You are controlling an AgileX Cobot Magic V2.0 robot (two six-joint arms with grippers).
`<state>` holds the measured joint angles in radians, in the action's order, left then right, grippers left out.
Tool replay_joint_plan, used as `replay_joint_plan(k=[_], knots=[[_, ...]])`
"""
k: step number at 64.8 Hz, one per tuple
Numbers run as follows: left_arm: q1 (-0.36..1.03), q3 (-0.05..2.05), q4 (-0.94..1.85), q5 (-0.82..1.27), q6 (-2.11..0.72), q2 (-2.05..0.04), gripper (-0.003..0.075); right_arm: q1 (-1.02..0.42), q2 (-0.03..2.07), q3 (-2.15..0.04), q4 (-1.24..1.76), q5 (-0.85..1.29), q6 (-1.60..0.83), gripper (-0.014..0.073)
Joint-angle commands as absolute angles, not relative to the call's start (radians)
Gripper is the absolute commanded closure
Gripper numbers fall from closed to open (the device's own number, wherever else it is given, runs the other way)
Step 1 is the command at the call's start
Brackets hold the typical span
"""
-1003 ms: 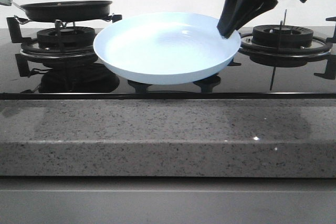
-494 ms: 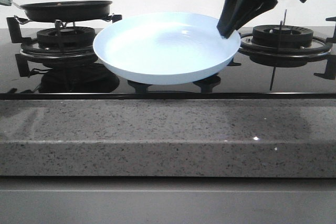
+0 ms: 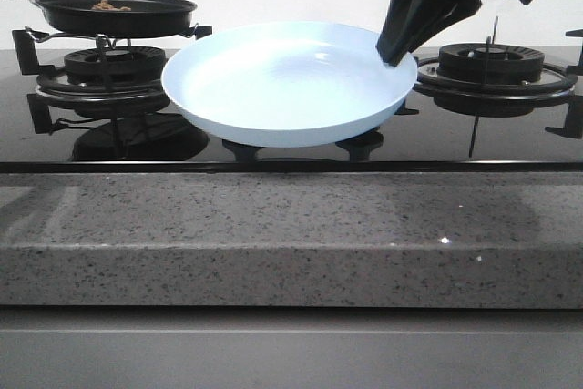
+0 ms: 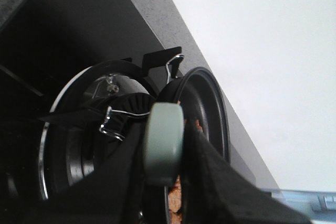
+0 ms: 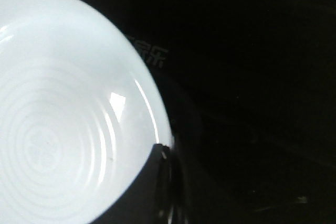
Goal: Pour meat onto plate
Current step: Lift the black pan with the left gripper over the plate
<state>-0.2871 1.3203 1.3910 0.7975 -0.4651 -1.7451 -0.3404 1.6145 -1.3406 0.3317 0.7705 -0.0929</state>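
And the black frying pan (image 3: 117,14) with its pale handle (image 4: 164,142) has just tipped slightly on the left burner (image 3: 109,66), showing the light-brown meat chunks (image 3: 111,5) inside! Left jaws are clenched on that handle. Right gripper (image 3: 398,52) pinches the rim of the wide, glossy pale-blue plate (image 3: 273,88), holding it mid-stove. Pouring looks imminent; the pan must still travel across.
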Motion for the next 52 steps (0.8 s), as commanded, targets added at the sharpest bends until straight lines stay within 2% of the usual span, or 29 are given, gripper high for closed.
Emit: replay_joint_plan(k=[1, 30, 52], knots=[[-0.3, 1.349, 1.455, 0.881, -0.514, -1.679, 0.0741, -0.34, 1.563, -1.366, 0.356, 0.722, -0.101, 0.0663], [-0.287, 1.338, 1.545, 1.058, -0.581, -1.557, 0.0741, -0.34, 1.563, -1.366, 0.356, 0.722, -0.101, 0.0663], [-0.201, 1.21, 1.552, 1.042, -0.751, -1.375, 0.0741, -0.34, 1.563, -1.366, 0.356, 0.722, -0.101, 0.0663]])
